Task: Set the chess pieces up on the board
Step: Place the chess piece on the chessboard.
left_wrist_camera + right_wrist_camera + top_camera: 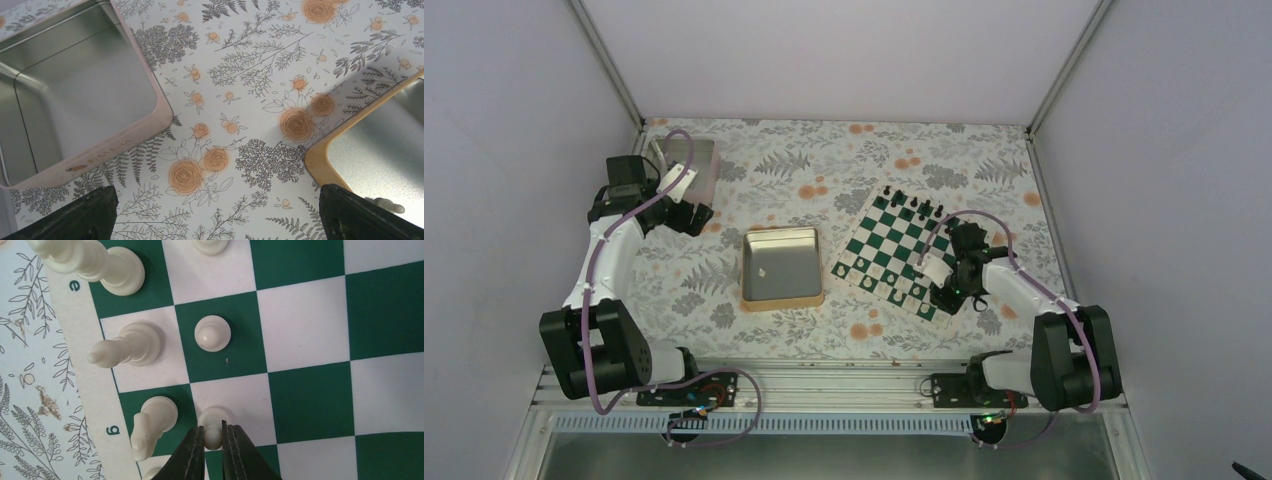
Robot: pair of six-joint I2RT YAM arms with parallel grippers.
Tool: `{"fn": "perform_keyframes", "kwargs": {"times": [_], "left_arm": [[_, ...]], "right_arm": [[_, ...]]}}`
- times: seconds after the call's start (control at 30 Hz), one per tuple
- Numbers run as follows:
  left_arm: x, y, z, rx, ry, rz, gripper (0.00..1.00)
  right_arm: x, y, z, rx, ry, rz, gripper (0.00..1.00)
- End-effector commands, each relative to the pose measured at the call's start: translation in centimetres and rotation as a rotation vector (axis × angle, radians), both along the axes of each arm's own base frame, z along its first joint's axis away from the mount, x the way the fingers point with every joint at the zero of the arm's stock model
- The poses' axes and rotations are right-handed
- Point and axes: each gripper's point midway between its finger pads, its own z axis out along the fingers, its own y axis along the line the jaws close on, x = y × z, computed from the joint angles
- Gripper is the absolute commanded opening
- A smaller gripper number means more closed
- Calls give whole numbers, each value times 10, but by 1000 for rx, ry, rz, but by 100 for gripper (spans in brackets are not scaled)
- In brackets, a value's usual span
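Note:
The green and white board [886, 240] lies right of centre, with white pieces along its near edge. In the right wrist view my right gripper [213, 432] is shut on a white pawn [212, 417] that stands on a white square of the board [310, 395], next to a white knight [150, 427]. A bishop [127, 345], another pawn [212, 333] and a taller piece [95, 265] stand nearby. My left gripper [215, 220] is open and empty over the floral cloth, between the pinkish tray [150, 125] and the gold-rimmed tin [325, 155].
Black pieces [904, 205] stand along the board's far edge. The gold-rimmed tin [782, 300] sits mid-table with one small white piece [764, 275] inside. The pinkish tray [694, 160] is at the back left, by my left gripper [689, 215].

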Motion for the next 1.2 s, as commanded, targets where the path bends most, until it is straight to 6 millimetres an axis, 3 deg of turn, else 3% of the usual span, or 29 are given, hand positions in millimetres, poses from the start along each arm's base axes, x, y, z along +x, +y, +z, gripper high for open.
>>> {"fn": "perform_keyframes", "kwargs": {"times": [0.0,0.7,0.9,1.03,1.17], "left_arm": [[6,-1,6,4,-21,-14,100],[5,-2,6,7,-22,-14,100],[5,-2,6,6,-22,-14,100],[4,-2,6,7,-23,-13,100],[4,-1,6,9,-24,-14,100]], "right_arm": [[2,-1,-1,5,-19,-7,11],[11,-4,-3,-8,-47,-32,14],[12,-6,-1,-8,-59,-42,23],[15,-7,4,-6,-79,-50,36],[16,-6,14,3,-93,-44,38]]}}
